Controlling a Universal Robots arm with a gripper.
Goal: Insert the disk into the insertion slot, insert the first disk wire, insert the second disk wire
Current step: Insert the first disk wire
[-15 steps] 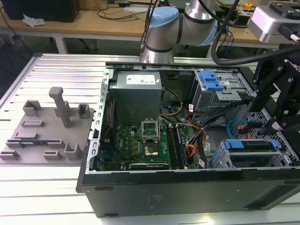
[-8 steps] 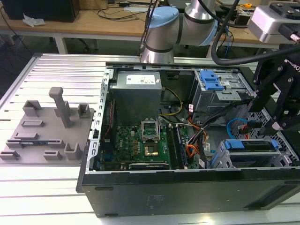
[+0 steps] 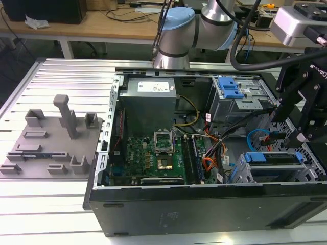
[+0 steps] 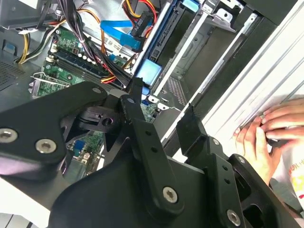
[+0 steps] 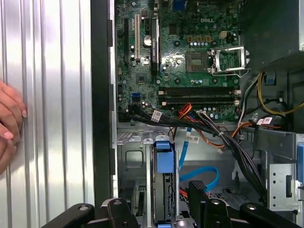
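The disk (image 3: 273, 164) lies inside the insertion slot (image 3: 244, 172), the low grey cage at the exterior view's lower right of the open computer case. Its blue carrier (image 5: 163, 156) shows along the edge. My black gripper (image 3: 294, 127) hovers just above that cage, open, with nothing between its fingers (image 4: 135, 92). In both wrist views the blue carrier end (image 4: 149, 71) sits beyond the fingertips (image 5: 198, 192). A blue flat cable (image 5: 199, 173) and a bundle of orange and black wires (image 4: 137, 21) lie beside the disk. I cannot tell whether either is plugged into it.
A taller grey cage with a blue latch (image 3: 230, 87) stands behind the low one. The green motherboard (image 3: 158, 155) covers part of the case floor. A person's hand (image 4: 268, 130) rests on the ribbed table beside the case. A grey fixture plate (image 3: 51, 140) sits at the exterior view's left.
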